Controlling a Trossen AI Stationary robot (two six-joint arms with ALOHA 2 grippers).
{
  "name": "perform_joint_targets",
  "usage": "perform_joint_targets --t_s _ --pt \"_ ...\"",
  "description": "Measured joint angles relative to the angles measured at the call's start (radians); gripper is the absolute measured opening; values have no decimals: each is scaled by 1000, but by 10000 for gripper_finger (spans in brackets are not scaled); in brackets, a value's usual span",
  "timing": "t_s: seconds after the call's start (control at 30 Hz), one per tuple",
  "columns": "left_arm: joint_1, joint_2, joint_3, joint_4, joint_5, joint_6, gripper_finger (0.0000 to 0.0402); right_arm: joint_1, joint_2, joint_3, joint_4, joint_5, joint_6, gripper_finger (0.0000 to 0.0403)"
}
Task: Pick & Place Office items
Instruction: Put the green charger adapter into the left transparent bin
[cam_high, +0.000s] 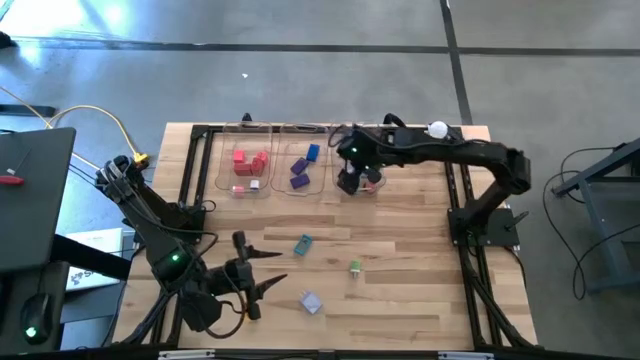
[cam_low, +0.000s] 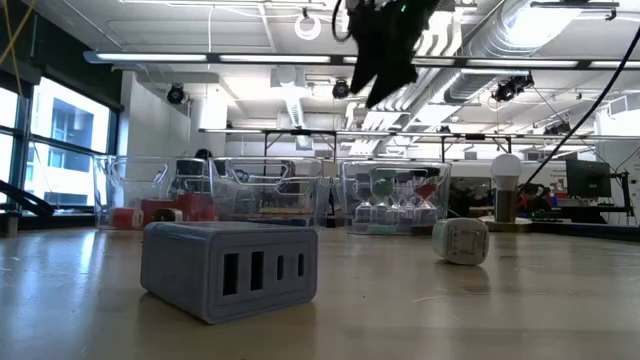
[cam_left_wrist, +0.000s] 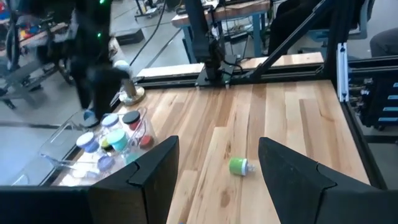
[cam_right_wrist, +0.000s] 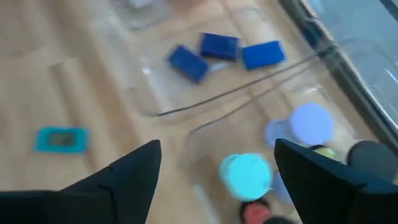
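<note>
My right gripper (cam_high: 357, 182) hangs open over the rightmost clear tray (cam_high: 372, 189) at the table's far side, empty; sand timers with round caps stand under it, one teal (cam_right_wrist: 247, 175), one lavender (cam_right_wrist: 309, 122), one black (cam_right_wrist: 368, 153). The middle tray (cam_high: 303, 190) holds blue and purple blocks (cam_right_wrist: 219, 46); the left tray (cam_high: 228, 175) holds red and pink pieces (cam_high: 250, 163). Loose on the table lie a teal piece (cam_high: 303, 243), a green piece (cam_high: 355, 267) and a grey-lavender block (cam_high: 311, 302). My left gripper (cam_high: 268, 270) stands open near the front left, pointing toward the green piece (cam_left_wrist: 239, 166).
A white ball on a metal base (cam_high: 437, 129) stands at the far right beside the trays. Black frame rails (cam_high: 458, 190) run along the table's sides. In the low view the grey block (cam_low: 228, 270) sits nearest, with a pale cube (cam_low: 461, 241) farther right.
</note>
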Motion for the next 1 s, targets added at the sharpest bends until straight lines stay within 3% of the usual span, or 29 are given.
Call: perform_joint_targets --t_s 0.37,0.57,0.8,1.0 --pt "0 2 -1 -95 38 -110 214 178 -43 -16 -97 -270 40 303" --pt "0 3 -1 -96 60 -111 214 303 -38 -125 -93 -265 -31 301" --pt "0 3 -1 -96 60 -111 214 419 -38 -302 73 -270 144 301" --pt "0 3 -2 -108 60 -111 214 481 -38 -386 217 -265 175 301"
